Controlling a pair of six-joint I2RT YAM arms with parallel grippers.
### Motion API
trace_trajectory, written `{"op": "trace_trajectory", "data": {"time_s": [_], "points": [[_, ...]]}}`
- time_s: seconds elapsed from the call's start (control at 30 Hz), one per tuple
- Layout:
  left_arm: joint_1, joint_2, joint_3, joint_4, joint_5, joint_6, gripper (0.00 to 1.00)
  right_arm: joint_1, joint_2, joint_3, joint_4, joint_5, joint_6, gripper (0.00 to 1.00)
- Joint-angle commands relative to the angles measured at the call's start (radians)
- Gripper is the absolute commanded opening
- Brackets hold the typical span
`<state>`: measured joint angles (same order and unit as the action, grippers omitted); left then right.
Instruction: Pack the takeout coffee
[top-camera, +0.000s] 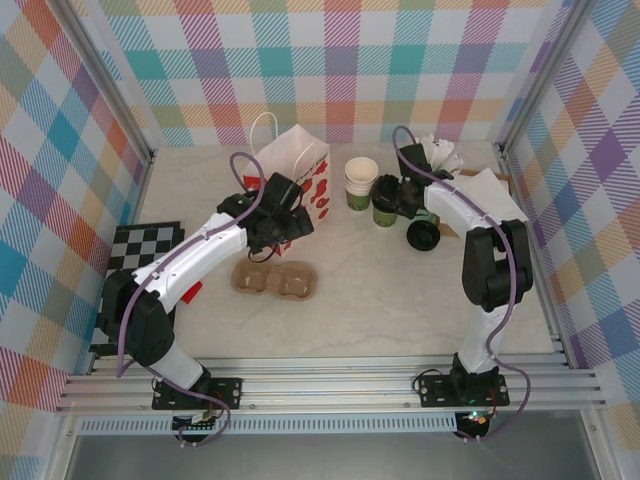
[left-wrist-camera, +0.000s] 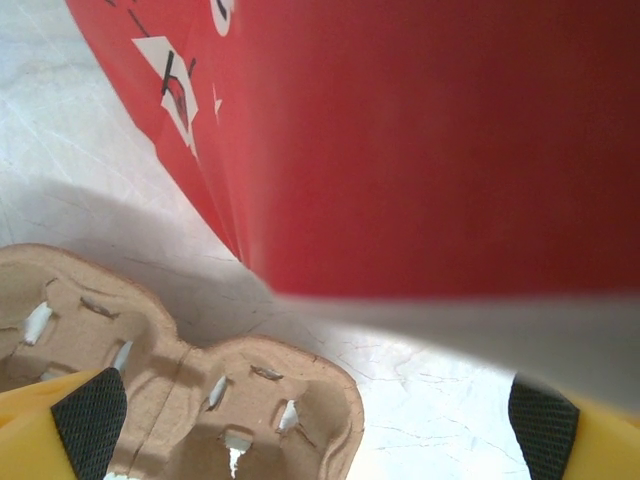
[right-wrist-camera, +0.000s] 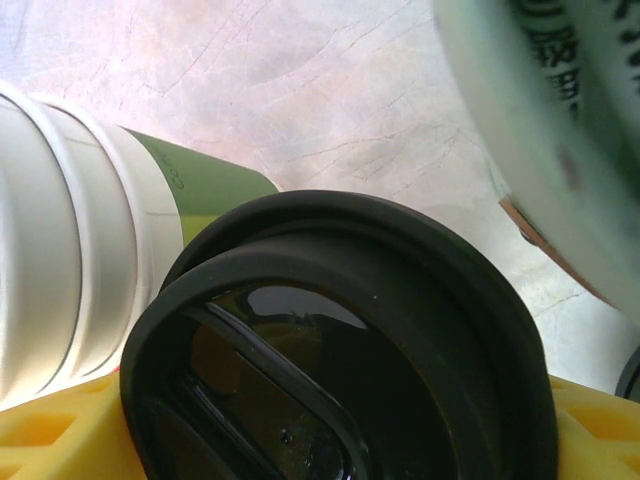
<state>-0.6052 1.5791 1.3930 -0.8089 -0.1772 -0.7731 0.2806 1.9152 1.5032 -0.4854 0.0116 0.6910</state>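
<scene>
Releases the takeout coffee (right-wrist-camera: 340, 340) from the right end effector (top-camera: 390, 204), with yellow fingers (right-wrist-camera: 45, 440) set at either side of the cup beneath its round black lid. Shows the cup upright on the table (top-camera: 400, 300) toward the right rear, just beside a stack of lidless cream-and-green cups (top-camera: 361, 182) on its left and near a loose black lid (top-camera: 423, 236) lying at the front right. Spreads the left end effector (left-wrist-camera: 318, 428) wide and holding nothing, with black-padded fingertips (left-wrist-camera: 90, 420) far apart, well above the table. Points it at the red-printed side of a white paper bag (top-camera: 298, 160) with handles, standing at the centre rear. Shows a brown cardboard cup carrier (top-camera: 275, 279) flat on the table just in front of the bag, partly beneath the open fingers. Sets a black-and-white checkered mat (top-camera: 148, 243) at the left edge of the table, partly behind the left arm.
</scene>
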Motion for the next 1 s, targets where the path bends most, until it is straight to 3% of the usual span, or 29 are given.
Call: {"op": "trace_trajectory", "data": {"time_s": [0.0, 0.17, 0.27, 0.57, 0.77, 0.97], "points": [[0.013, -0.026, -0.037, 0.005, 0.056, 0.044, 1.00, 0.000, 0.052, 0.024, 0.004, 0.029, 0.035, 0.77], [0.013, -0.042, -0.052, 0.012, 0.070, 0.062, 1.00, 0.001, 0.047, 0.029, 0.008, 0.028, 0.045, 0.80], [0.013, -0.072, -0.077, 0.044, 0.103, 0.092, 1.00, 0.001, 0.022, 0.028, -0.003, 0.021, 0.029, 0.87], [0.013, -0.246, -0.179, 0.059, 0.115, 0.214, 1.00, 0.004, -0.069, -0.009, -0.043, 0.014, -0.020, 0.99], [0.060, -0.396, -0.285, 0.020, 0.040, 0.219, 1.00, 0.006, -0.118, -0.047, -0.050, -0.009, -0.051, 1.00], [0.121, -0.519, -0.376, 0.090, 0.111, 0.268, 1.00, 0.031, -0.190, -0.075, -0.057, -0.033, -0.094, 1.00]]}}
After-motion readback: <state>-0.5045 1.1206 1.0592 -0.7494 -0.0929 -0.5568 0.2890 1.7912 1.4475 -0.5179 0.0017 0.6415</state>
